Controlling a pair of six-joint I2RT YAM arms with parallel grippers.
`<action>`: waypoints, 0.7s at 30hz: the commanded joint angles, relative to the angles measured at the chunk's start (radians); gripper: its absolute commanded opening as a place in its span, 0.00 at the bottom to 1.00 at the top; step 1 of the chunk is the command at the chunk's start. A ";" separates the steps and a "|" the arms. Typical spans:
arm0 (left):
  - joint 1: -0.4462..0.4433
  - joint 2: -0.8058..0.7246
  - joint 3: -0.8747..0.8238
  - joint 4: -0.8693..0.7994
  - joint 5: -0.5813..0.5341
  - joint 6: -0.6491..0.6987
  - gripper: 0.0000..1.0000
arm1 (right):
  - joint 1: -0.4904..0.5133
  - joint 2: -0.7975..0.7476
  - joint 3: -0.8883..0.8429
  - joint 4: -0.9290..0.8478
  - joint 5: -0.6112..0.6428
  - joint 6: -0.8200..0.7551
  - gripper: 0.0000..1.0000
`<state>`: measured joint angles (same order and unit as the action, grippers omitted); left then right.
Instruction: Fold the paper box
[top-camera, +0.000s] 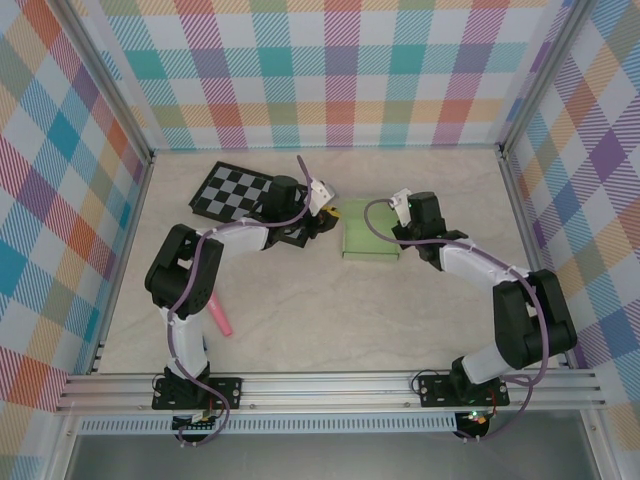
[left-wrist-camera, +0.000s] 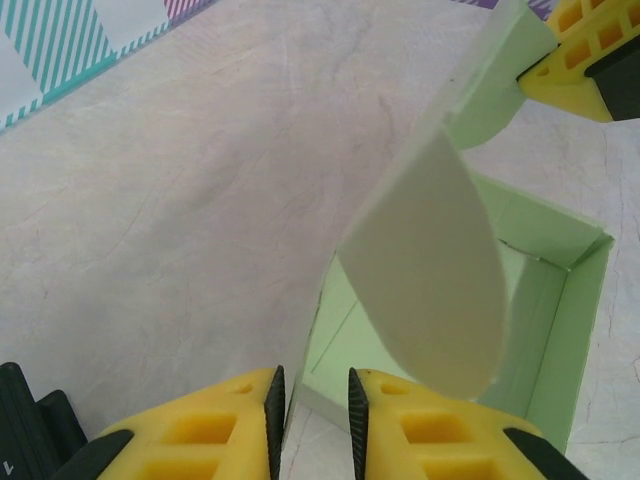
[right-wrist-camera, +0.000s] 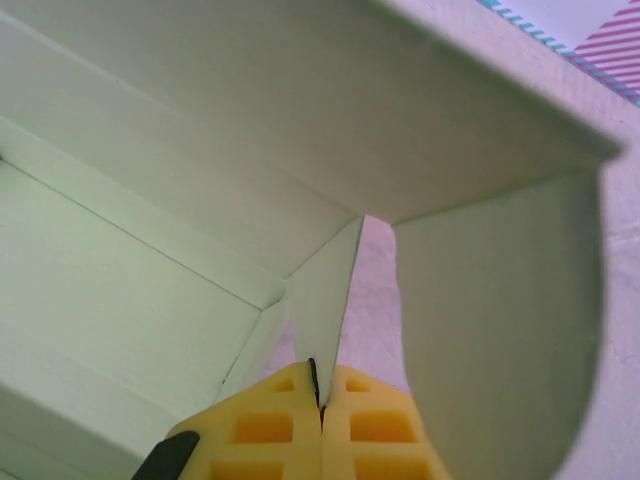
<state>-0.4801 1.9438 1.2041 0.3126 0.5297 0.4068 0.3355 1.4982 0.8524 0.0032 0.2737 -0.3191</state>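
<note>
On the pale table (top-camera: 330, 330), a bit right of the middle, we see the light-green paper box (top-camera: 372, 242), half folded, with its walls up and a round flap standing over it. Our right gripper (right-wrist-camera: 322, 388) is squeezed tight on a thin side flap of the box. Our left gripper (left-wrist-camera: 312, 400) has its yellow fingers (left-wrist-camera: 230, 425) close together with a small gap at the box's near wall, and we cannot tell if they pinch it.

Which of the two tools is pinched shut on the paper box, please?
The right tool: its yellow fingers meet on a thin upright panel of the pale green paper box, whereas the left tool shows a gap between its fingers.
</note>
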 joint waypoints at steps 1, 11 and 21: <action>-0.006 0.011 0.028 -0.019 0.004 -0.009 0.24 | 0.003 0.019 0.009 -0.006 0.028 0.056 0.00; 0.010 0.029 0.053 -0.075 -0.044 0.154 0.49 | 0.004 0.012 -0.006 0.036 0.003 0.003 0.00; 0.063 0.058 0.087 -0.033 0.047 0.206 0.61 | 0.003 -0.016 -0.046 0.093 -0.046 -0.115 0.00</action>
<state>-0.4320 1.9675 1.2369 0.2722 0.5156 0.5663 0.3355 1.5043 0.8230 0.0692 0.2516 -0.3740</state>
